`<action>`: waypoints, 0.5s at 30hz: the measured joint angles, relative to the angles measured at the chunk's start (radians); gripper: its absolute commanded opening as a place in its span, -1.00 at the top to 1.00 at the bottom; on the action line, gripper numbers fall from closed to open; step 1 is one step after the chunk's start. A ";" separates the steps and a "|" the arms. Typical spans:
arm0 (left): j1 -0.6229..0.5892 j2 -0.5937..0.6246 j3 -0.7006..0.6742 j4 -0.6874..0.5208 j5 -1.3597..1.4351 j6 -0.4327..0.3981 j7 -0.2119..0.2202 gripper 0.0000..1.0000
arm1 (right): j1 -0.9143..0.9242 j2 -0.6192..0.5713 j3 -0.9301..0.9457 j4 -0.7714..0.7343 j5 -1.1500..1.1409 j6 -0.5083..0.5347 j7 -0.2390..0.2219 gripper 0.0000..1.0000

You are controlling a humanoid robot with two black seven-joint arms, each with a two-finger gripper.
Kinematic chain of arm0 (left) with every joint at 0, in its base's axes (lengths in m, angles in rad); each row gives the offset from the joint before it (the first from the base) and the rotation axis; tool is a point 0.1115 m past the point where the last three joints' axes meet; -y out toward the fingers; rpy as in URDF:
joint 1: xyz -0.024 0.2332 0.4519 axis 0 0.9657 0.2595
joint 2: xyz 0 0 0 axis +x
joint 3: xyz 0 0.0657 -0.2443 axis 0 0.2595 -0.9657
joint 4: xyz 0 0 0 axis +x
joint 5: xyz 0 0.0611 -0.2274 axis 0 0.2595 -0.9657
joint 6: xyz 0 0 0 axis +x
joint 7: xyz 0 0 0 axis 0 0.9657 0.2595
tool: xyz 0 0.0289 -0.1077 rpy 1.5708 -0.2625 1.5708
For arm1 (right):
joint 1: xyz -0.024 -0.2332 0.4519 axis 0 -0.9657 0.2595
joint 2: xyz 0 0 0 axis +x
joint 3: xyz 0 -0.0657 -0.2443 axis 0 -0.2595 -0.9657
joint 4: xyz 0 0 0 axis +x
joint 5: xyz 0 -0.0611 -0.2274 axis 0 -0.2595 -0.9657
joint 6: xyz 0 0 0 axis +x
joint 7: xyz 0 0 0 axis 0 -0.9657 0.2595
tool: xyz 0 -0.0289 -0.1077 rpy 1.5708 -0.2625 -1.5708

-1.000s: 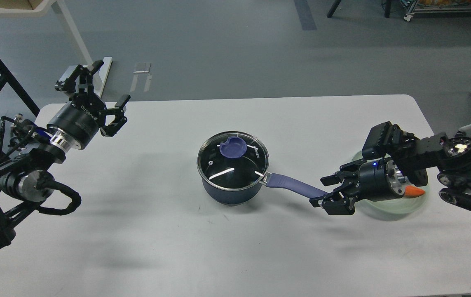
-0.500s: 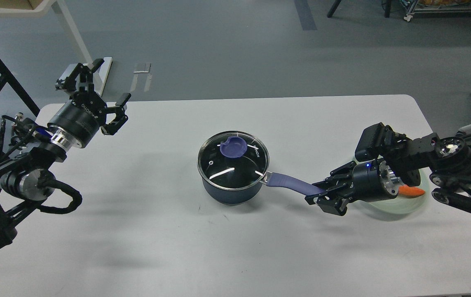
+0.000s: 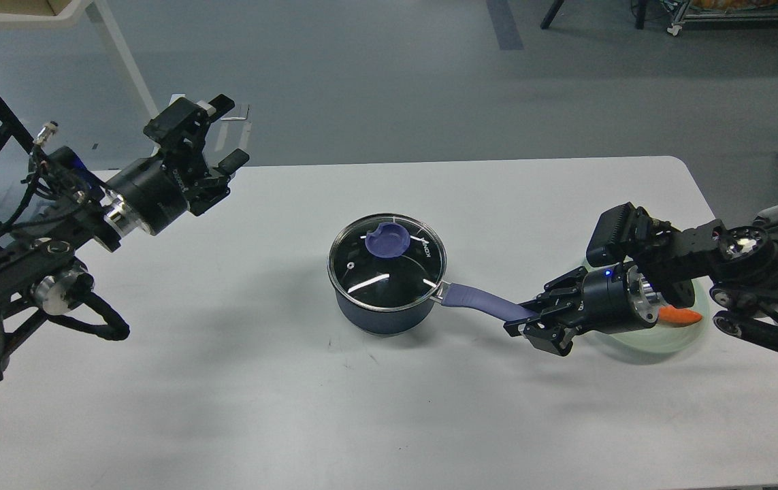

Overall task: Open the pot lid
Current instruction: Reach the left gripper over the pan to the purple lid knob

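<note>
A dark blue pot [image 3: 383,314] stands mid-table with a glass lid [image 3: 389,269] on it. The lid has a purple knob [image 3: 389,243]. The pot's purple handle [image 3: 480,303] points right. My right gripper [image 3: 531,321] is shut on the far end of the handle, low over the table. My left gripper [image 3: 224,136] is open and empty, raised over the table's far left corner, well left of the lid and apart from it.
A pale green plate [image 3: 668,345] holding an orange carrot piece [image 3: 681,316] lies under my right wrist. The white table [image 3: 293,408] ends close behind my left gripper. A dark frame stands at the far left.
My left arm has swung right and up and its wrist has turned, bringing the gripper closer to the pot. The right gripper closed on the handle earlier and still holds; the pot nudged slightly right.
</note>
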 measured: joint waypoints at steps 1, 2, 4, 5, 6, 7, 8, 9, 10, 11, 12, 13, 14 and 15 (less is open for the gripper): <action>-0.021 0.000 0.000 -0.011 0.102 0.006 0.000 -0.99 | 0.000 0.000 0.000 0.000 0.000 0.000 0.000 0.38; -0.042 -0.001 0.001 -0.025 0.202 0.013 0.000 -0.99 | 0.000 0.000 0.000 0.000 0.000 0.000 0.000 0.37; -0.078 -0.003 0.007 -0.058 0.378 0.030 -0.001 -0.99 | 0.000 0.000 0.000 0.000 0.000 0.000 0.000 0.37; -0.097 -0.005 0.010 -0.079 0.466 0.041 -0.001 -0.99 | 0.000 0.000 0.000 0.000 0.000 0.000 0.000 0.37; -0.115 -0.007 0.013 -0.101 0.544 0.051 -0.001 -0.99 | 0.000 0.000 0.000 0.000 0.000 0.000 0.000 0.37; -0.128 -0.008 0.015 -0.120 0.603 0.059 -0.001 -0.99 | -0.001 0.000 0.000 0.000 0.000 0.001 0.000 0.37; -0.141 -0.009 0.018 -0.141 0.660 0.067 -0.001 -0.99 | -0.001 0.000 0.000 0.000 0.000 0.000 0.000 0.37; -0.153 -0.010 0.021 -0.159 0.714 0.076 -0.001 -0.99 | -0.001 0.000 0.000 0.000 0.000 0.001 0.000 0.37; -0.163 -0.013 0.026 -0.173 0.759 0.084 -0.001 -0.99 | -0.001 0.000 0.000 0.000 0.000 0.001 0.000 0.37; -0.178 -0.020 0.040 -0.185 0.812 0.097 -0.001 -0.99 | -0.002 0.000 0.000 0.000 0.000 0.001 0.000 0.37; -0.199 -0.033 0.065 -0.193 0.869 0.117 -0.001 -0.99 | -0.002 0.000 0.000 0.000 0.000 0.001 0.000 0.37; -0.224 -0.049 0.098 -0.197 0.926 0.146 -0.001 -0.99 | -0.002 0.000 0.000 0.000 0.000 0.001 0.000 0.37; -0.246 -0.064 0.131 -0.197 0.974 0.177 -0.001 -0.99 | -0.001 0.001 0.000 0.000 0.000 0.001 0.000 0.37; -0.269 -0.077 0.175 -0.195 1.028 0.219 -0.001 -0.99 | -0.001 0.001 0.000 0.000 0.000 0.001 0.000 0.37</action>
